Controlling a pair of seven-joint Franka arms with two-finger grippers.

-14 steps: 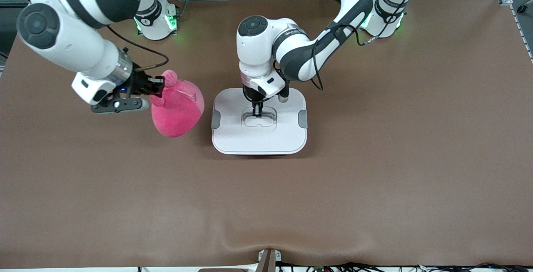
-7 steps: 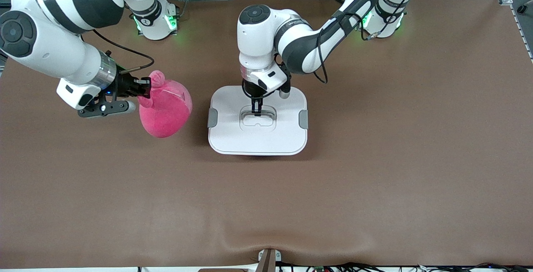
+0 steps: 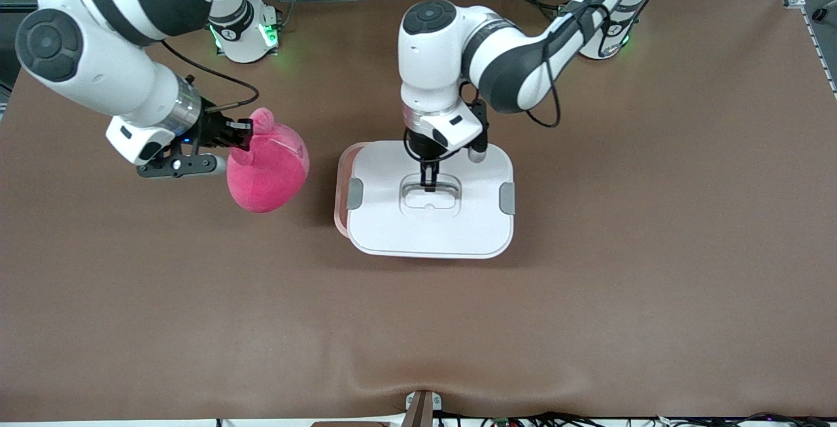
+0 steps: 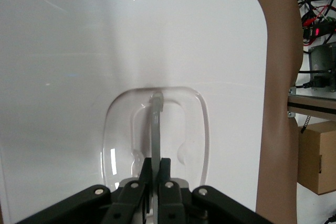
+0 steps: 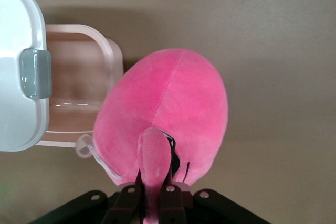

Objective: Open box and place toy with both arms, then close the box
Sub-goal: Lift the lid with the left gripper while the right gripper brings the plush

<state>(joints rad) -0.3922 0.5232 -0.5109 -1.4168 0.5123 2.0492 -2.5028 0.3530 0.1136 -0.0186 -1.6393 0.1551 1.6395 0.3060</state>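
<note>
Fingers of the left gripper (image 3: 429, 184) pinch the lid (image 3: 431, 234) by its centre handle (image 4: 156, 124), held off-centre over the pink tub (image 3: 341, 182) so an opening shows. We see the right gripper (image 3: 246, 135) pinching the toy (image 3: 269, 169) by an ear above the tabletop (image 3: 588, 322), beside the tub, ready for loading.

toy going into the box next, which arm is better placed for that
Right. The right gripper is shut on the toy, beside the pink box, which is partly uncovered. The left gripper is busy holding the lid by its handle.
</note>
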